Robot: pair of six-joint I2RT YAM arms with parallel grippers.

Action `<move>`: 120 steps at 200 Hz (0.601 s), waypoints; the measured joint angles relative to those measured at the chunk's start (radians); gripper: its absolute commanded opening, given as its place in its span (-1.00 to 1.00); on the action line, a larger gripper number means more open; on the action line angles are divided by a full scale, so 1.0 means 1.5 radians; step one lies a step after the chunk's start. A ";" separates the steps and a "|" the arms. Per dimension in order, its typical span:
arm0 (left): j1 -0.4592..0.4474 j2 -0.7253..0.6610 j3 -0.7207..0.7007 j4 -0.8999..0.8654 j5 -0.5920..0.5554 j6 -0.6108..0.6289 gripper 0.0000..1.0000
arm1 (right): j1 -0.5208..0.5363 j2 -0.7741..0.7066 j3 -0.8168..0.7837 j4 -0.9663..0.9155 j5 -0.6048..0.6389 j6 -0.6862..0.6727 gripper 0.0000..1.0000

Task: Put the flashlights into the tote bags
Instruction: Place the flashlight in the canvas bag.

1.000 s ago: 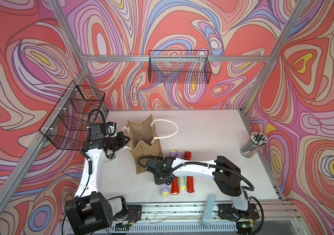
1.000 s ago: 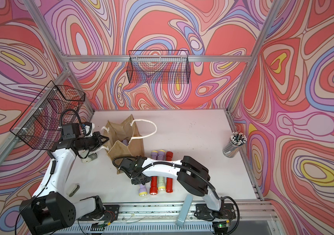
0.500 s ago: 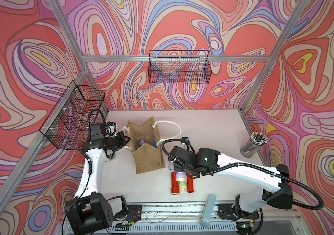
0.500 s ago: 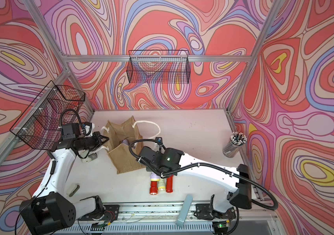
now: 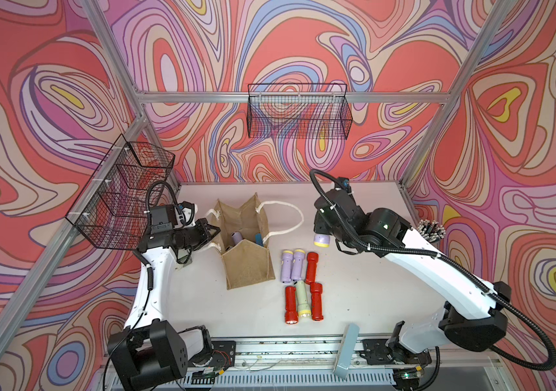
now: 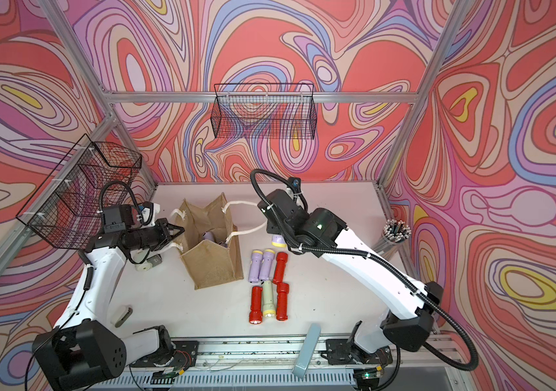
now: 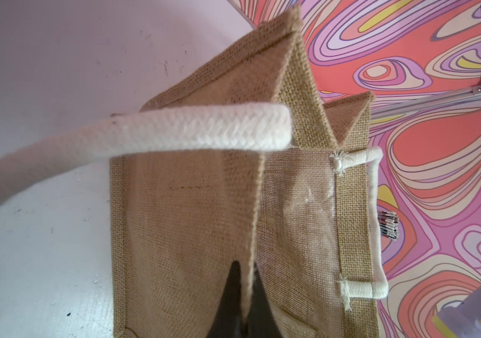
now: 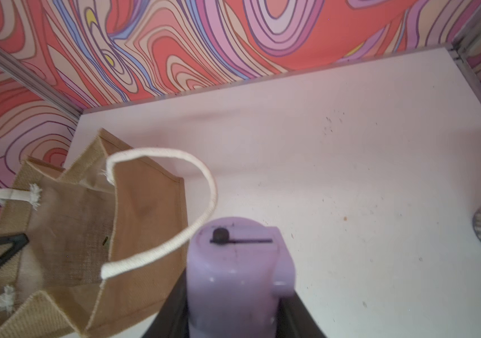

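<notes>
The tan burlap tote bag point(image 5: 249, 267) point(image 6: 212, 267) stands open at mid-left of the table. My left gripper point(image 5: 217, 232) point(image 7: 243, 275) is shut on its rim. A lilac flashlight point(image 5: 237, 237) and a blue one point(image 5: 259, 238) stick up inside the bag. My right gripper point(image 5: 321, 233) point(image 8: 235, 304) hangs above the table to the right of the bag's rope handle point(image 8: 204, 216), shut on a lilac flashlight point(image 5: 321, 239) point(image 8: 236, 272) with its yellow-ringed head down. Several flashlights lie to the right of the bag, toward the front: two lilac point(image 5: 292, 265), three red point(image 5: 311, 267), one pale green point(image 5: 302, 298).
A clear cup of grey rods point(image 5: 430, 230) stands at the right edge. Black wire baskets hang on the back wall point(image 5: 298, 111) and the left wall point(image 5: 124, 196). A grey-blue bar point(image 5: 346, 348) leans at the front rail. A small grey object point(image 6: 122, 315) lies front left.
My right arm has lifted away from the flashlights to the right of the bag and swung up, back and to the right with a lilac flashlight. The left arm has kept still.
</notes>
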 measured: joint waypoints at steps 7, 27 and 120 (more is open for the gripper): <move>0.000 0.000 0.000 0.000 0.007 0.003 -1.00 | -0.002 0.026 0.037 0.011 -0.007 -0.023 -1.00; -0.001 0.000 0.000 0.000 0.017 0.014 -1.00 | -0.006 0.102 0.135 0.039 -0.045 -0.082 -1.00; -0.022 0.005 0.000 -0.008 0.020 0.063 -1.00 | -0.018 0.405 0.456 0.107 -0.330 -0.193 -1.00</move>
